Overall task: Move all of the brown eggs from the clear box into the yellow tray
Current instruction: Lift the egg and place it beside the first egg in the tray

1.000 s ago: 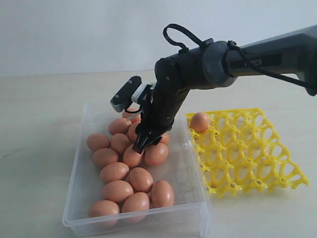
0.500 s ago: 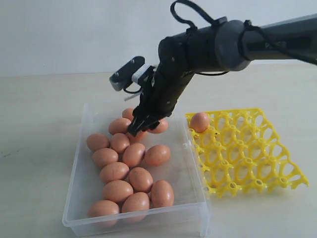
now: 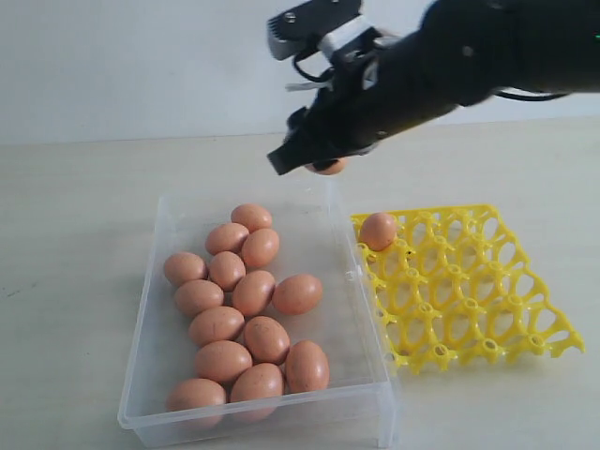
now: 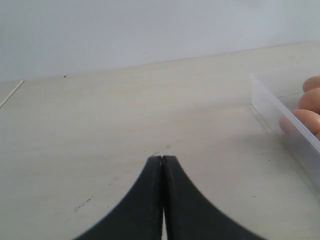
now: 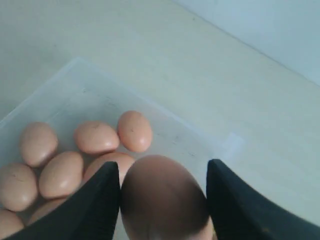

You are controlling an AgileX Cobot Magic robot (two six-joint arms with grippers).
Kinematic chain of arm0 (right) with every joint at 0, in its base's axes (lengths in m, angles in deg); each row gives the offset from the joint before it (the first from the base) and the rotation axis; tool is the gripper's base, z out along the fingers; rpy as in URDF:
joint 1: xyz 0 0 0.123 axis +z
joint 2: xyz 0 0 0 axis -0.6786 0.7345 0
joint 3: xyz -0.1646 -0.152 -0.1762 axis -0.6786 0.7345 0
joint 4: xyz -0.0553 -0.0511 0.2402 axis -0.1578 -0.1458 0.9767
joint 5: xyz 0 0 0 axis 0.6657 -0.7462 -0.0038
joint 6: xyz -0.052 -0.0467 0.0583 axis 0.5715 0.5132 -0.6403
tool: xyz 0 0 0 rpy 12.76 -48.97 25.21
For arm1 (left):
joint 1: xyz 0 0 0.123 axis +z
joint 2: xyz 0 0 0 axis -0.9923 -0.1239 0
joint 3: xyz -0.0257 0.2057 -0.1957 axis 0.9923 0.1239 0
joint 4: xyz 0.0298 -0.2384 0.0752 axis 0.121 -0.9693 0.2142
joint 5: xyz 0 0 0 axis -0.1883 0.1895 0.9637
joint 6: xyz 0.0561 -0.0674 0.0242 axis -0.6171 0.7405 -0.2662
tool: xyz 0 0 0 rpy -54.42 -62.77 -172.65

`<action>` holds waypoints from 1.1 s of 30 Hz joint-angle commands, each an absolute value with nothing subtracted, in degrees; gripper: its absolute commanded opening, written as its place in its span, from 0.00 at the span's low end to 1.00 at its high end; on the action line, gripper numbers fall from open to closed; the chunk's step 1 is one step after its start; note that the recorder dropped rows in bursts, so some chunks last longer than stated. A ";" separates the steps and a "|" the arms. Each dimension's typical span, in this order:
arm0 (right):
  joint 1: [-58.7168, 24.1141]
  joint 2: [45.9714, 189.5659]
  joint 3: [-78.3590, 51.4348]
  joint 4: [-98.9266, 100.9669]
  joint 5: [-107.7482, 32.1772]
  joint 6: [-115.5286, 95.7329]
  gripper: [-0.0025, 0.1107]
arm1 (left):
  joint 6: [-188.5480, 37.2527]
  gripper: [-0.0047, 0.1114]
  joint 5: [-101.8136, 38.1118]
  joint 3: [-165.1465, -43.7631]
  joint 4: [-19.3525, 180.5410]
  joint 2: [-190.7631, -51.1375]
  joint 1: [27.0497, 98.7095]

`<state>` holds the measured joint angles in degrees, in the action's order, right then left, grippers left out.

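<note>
Exterior view first. My right arm [image 3: 441, 66] swept in from the upper right of the frame, and my right jaws sat at upper centre, pinching the held egg [image 3: 328, 167]. Only its lower curve peeked out under the black tips. In the picture that egg hung clear of everything, just above the far rim of the clear box [image 3: 150, 337]. The box filled the lower left of the frame, and the loose brown eggs [image 3: 253, 292] lay heaped in its left and middle part, many of them touching. To its right, just beside it on the bench [image 3: 75, 206], lay the yellow tray [image 3: 469, 291]. One tray egg [image 3: 378, 231] sat in the corner cup at its upper left.

Over to the left wrist view. My left jaws came up from bottom centre and were pressed together, tip against tip, with nothing between them. Pale bench [image 4: 100, 125] spread out beyond them. A corner of the clear box [image 4: 280, 117] cut in at the right edge, and a few brown eggs [image 4: 312, 100] showed there, one blurred through its wall.

Now the right wrist view. My right jaws stood spread wide at bottom centre with the held egg [image 5: 162, 200] pinched between them, a dark pad on each flank. Beyond it, at centre and left, lay the clear box [image 5: 175, 132]. The brown eggs [image 5: 135, 131] clustered at lower left.
</note>
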<state>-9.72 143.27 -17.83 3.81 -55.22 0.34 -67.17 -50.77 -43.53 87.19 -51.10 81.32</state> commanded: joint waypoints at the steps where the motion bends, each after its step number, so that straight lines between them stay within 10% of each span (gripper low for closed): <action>1: -15.11 135.40 -5.00 4.04 -41.59 -0.24 0.02 | -66.82 0.04 -49.94 -43.76 87.27 -51.14 81.24; 33: -24.19 148.87 5.71 6.46 -18.89 -18.10 0.02 | -66.82 0.04 -49.94 -43.76 87.27 -51.14 81.24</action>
